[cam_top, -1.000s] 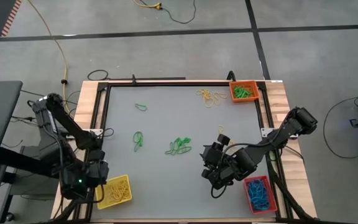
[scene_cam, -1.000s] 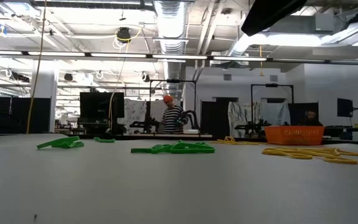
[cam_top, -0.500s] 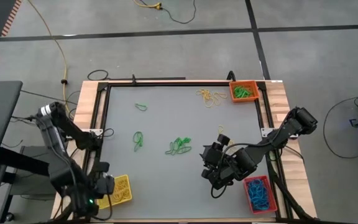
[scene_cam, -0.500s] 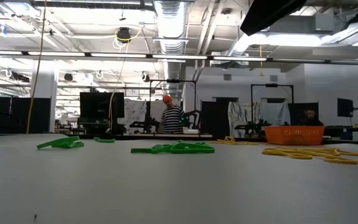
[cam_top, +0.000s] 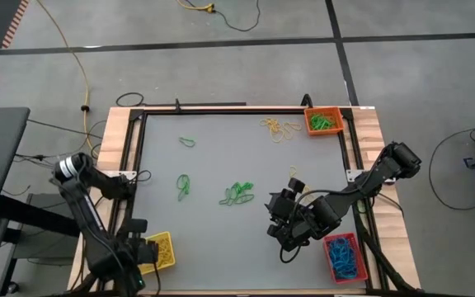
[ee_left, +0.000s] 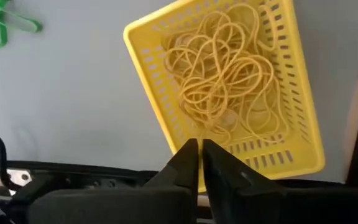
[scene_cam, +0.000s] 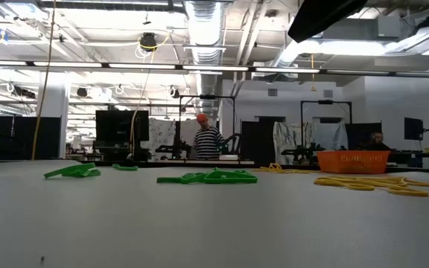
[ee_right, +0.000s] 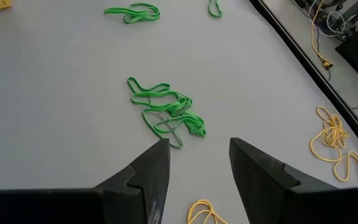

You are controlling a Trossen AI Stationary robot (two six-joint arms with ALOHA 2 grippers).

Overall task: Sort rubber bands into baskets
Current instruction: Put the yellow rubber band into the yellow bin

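Observation:
The yellow basket (ee_left: 272, 50) stands at the table's near left corner (cam_top: 162, 252) and holds a tangle of yellow rubber bands (ee_left: 219, 74). My left gripper (ee_left: 198, 152) points down over the basket's outer wall, shut, with nothing seen between its fingers. Green rubber bands (cam_top: 237, 194) lie mid-table, with more of them to the left (cam_top: 184, 186) and farther back (cam_top: 187, 142). My right gripper (ee_right: 197, 149) hangs open above the table, just right of the green bundle (ee_right: 166, 109). Yellow bands (cam_top: 279, 128) lie beside the orange basket (cam_top: 323, 120). The red basket (cam_top: 344, 256) holds blue bands.
A black frame rail (cam_top: 138, 165) borders the grey table top, with wooden strips outside it. More yellow bands lie partly hidden under my right arm. The orange basket (scene_cam: 352, 160) holds green bands. A person stands in the room far beyond the table (scene_cam: 208, 141).
My left gripper has moved toward the table's near edge and down, tipping to point straight down over the yellow basket. My right arm has kept still. The bands on the table lie as before.

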